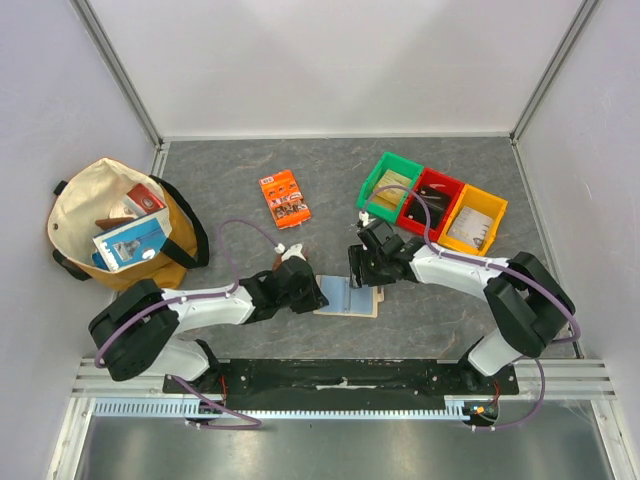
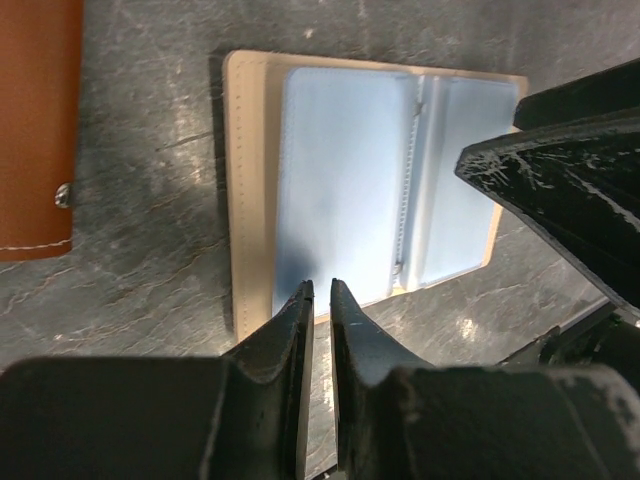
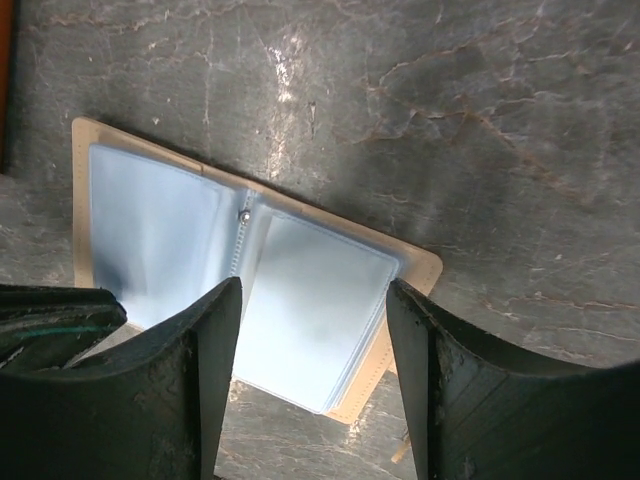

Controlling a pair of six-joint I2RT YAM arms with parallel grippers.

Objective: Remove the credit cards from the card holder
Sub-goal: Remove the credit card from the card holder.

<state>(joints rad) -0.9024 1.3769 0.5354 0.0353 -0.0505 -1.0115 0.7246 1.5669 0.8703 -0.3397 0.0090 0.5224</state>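
The beige card holder [image 1: 348, 297] lies open on the grey table, its pale blue sleeves facing up, and also shows in the left wrist view [image 2: 340, 180] and the right wrist view [image 3: 300, 300]. No credit cards show; any in the sleeves are hidden. My left gripper [image 1: 318, 291] sits low at the holder's left edge. Its jaws [image 2: 320, 285] are closed to a thin slit with nothing seen between them. My right gripper [image 1: 363, 278] is open [image 3: 313, 285], just above the holder's right half, straddling the right-hand sleeves. Its finger [image 2: 570, 180] shows in the left wrist view.
A brown wallet [image 2: 35, 120] lies just beside the holder's left side, partly under my left arm [image 1: 276, 262]. An orange packet [image 1: 285, 198] lies behind. Green [image 1: 388, 186], red [image 1: 432, 198] and yellow [image 1: 474, 218] bins stand at the back right. A tote bag [image 1: 115, 230] stands at the left.
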